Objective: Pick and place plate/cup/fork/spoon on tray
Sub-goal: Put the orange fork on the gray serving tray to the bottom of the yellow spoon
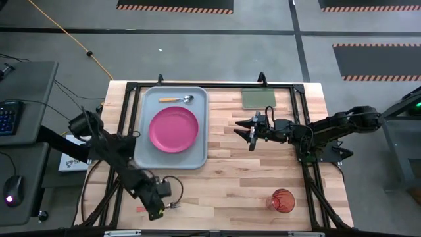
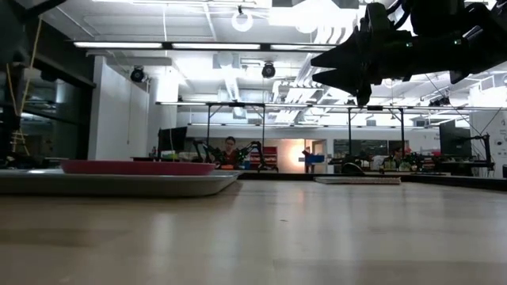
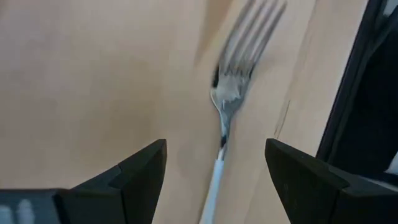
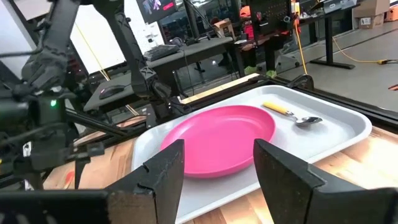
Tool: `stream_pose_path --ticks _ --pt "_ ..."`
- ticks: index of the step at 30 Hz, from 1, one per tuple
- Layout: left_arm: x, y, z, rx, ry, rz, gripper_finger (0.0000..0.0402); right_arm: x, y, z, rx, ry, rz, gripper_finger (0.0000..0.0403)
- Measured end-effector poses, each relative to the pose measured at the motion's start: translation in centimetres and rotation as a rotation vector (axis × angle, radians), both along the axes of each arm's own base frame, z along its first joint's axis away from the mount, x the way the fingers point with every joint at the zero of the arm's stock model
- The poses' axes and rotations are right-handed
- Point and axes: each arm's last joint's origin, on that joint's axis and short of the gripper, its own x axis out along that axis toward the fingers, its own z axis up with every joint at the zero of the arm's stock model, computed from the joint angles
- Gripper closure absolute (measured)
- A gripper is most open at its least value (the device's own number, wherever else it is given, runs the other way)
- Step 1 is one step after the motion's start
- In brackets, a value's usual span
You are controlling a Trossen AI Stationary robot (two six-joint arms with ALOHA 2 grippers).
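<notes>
High view showed the tray (image 1: 172,161) lying on the left half of the wooden table (image 1: 230,184), near the far edge. On it sat the plate (image 1: 173,129), roughly centred, flat. Beyond the plate, along the tray's far side, lay the spoon (image 1: 176,99), orange-tan handle pointing left, metal bowl to the right; spoon and plate were near but apart.

The left gripper (image 1: 158,210) was down at the table's near edge, left of centre, pointing at the fork (image 1: 172,205). Only a bit of red handle and the silver tines showed past the arm there. Left wrist view gave the closer look: the fork (image 3: 227,99) lay flat on the wood, its neck running between the two dark fingers (image 3: 140,174). Jaws stood wide apart, one finger on each side of the fork, neither seen touching it.

The cup (image 1: 282,200) stood by itself at the near right of the table, well apart from tray and fork.

The right gripper (image 1: 248,135) hung over the middle of the table, right of the tray, pointing toward it. Right wrist view showed its fingers (image 4: 168,171) spread with nothing between them; plate (image 4: 221,140) and spoon (image 4: 292,114) lay ahead on the tray (image 4: 345,127).

A green rectangle (image 1: 258,98) lay flat at the far edge, right of the tray.
</notes>
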Motion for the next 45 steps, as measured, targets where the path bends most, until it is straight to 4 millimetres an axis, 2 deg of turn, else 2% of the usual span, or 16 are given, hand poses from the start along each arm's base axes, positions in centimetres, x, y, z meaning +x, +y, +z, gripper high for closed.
stream_pose_path --ticks 8,16,30,37,42,45 --pt "0.5 -2.0 -1.8 0.121 0.063 -0.06 0.014 0.0 0.0 0.0 0.0 0.0 0.0 0.0221" --pt "-0.1 -2.9 -1.9 0.281 0.028 -0.116 0.0151 0.0 0.0 0.0 0.0 0.0 -0.001 0.0221" --pt "-1.0 -3.1 -2.9 0.405 0.014 -0.145 0.029 0.0 0.0 -0.1 -0.001 0.011 0.0 0.0221" --pt "-0.7 -2.3 -2.7 0.456 0.029 -0.155 0.0387 0.0 0.0 -0.1 0.0 0.016 0.0 0.0221" --pt "0.0 -1.3 -2.2 0.478 0.028 -0.188 0.0386 0.0 0.0 -0.1 0.0 0.016 -0.001 0.0221" --pt "0.2 -0.4 -1.1 0.497 0.001 -0.203 0.0393 0.0 0.0 -0.1 0.002 0.015 -0.001 0.0221"
